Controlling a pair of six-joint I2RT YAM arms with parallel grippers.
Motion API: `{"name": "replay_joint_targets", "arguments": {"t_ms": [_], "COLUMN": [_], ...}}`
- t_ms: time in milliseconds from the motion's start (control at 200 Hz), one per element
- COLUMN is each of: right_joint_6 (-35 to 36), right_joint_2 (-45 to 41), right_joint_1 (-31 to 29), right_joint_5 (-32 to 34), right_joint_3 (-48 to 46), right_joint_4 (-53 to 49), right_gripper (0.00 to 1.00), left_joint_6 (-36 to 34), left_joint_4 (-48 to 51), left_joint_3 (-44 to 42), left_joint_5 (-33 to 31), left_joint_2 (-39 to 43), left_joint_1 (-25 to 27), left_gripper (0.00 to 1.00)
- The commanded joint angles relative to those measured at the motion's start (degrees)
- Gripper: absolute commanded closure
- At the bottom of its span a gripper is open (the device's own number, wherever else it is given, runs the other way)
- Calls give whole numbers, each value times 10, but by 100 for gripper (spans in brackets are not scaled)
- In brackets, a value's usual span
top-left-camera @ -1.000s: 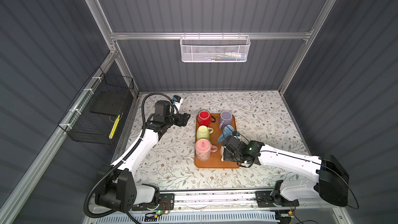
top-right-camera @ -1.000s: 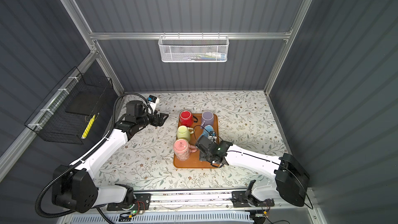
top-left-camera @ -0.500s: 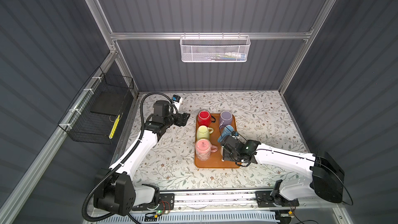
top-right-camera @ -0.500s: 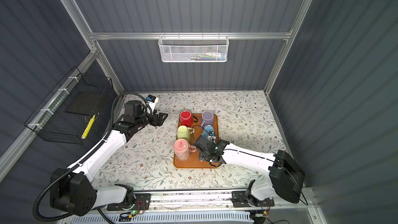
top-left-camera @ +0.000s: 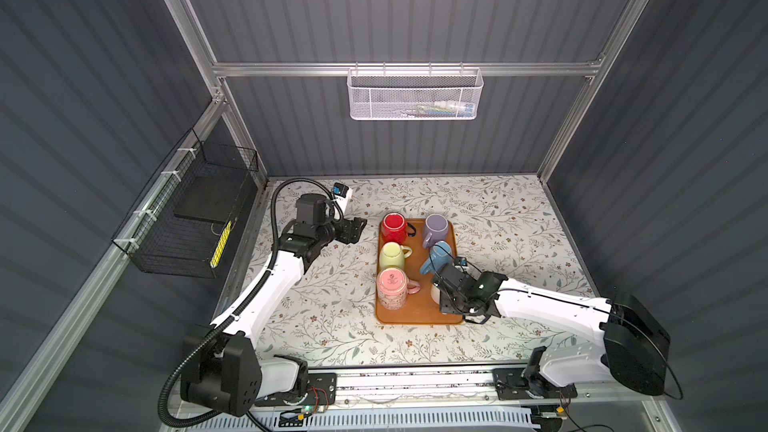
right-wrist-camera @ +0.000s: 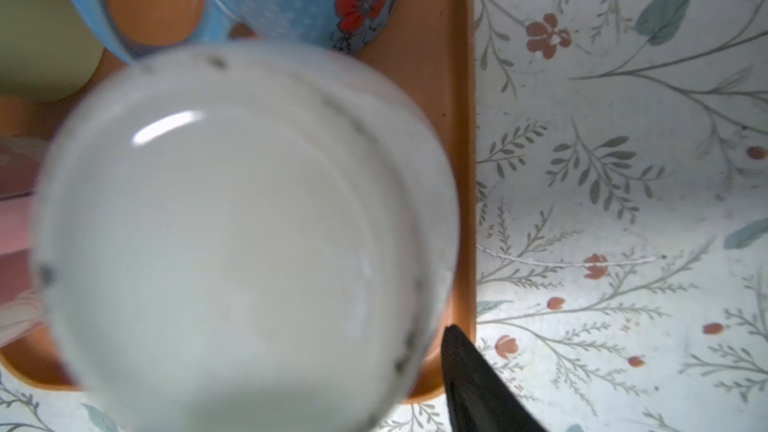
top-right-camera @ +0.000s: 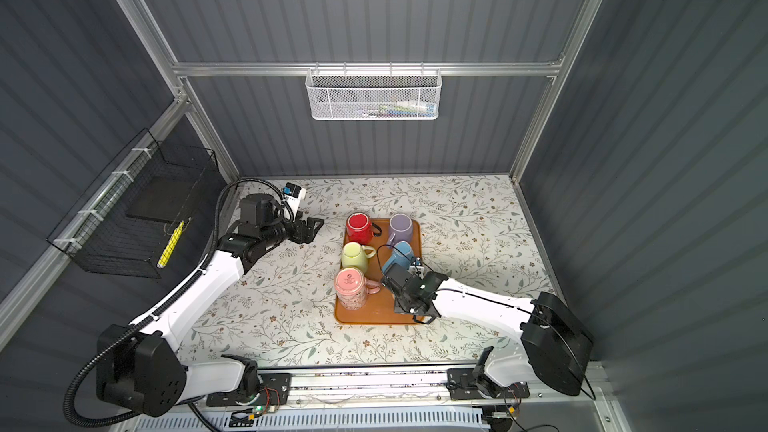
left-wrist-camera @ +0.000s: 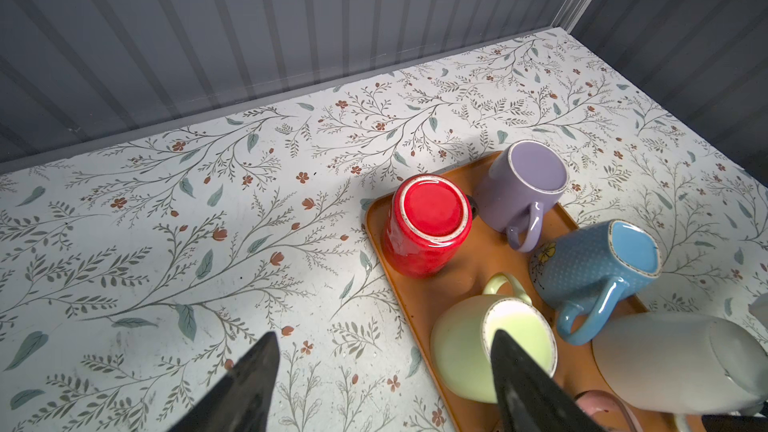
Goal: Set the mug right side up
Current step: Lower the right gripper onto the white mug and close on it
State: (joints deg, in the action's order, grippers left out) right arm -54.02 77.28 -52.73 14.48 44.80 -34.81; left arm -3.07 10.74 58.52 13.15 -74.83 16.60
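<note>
The white mug [right-wrist-camera: 232,243], bottom-up at the orange tray's [top-left-camera: 415,317] five o'clock corner, was flanked by the right gripper [top-left-camera: 439,296], grip not discernible; nothing had been righted.

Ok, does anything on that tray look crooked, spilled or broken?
The blue mug, red mug and purple mug on the orange tray sit flat, upside down. Nothing looks spilled or broken.
</note>
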Motion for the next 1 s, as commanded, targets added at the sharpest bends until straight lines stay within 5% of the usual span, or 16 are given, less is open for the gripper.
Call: {"name": "replay_joint_targets", "arguments": {"t_ms": [0,570,990], "right_joint_6": [51,81,63], "right_joint_2": [-16,40,39], "right_joint_1": [3,1,-1], "right_joint_5": [-16,-40,-23], "right_joint_3": [-11,-44,-58], "right_joint_4": [22,88,90], "right_gripper": [44,50,68], "left_joint_6": [-13,-22,-24], "left_joint_4": [9,13,13], "left_joint_3": [-5,-1,-3], "left_joint_5": [8,7,4], "left_joint_2": [10,3,6], "left_joint_1": [5,5,5], "left_gripper": [21,23,23]}}
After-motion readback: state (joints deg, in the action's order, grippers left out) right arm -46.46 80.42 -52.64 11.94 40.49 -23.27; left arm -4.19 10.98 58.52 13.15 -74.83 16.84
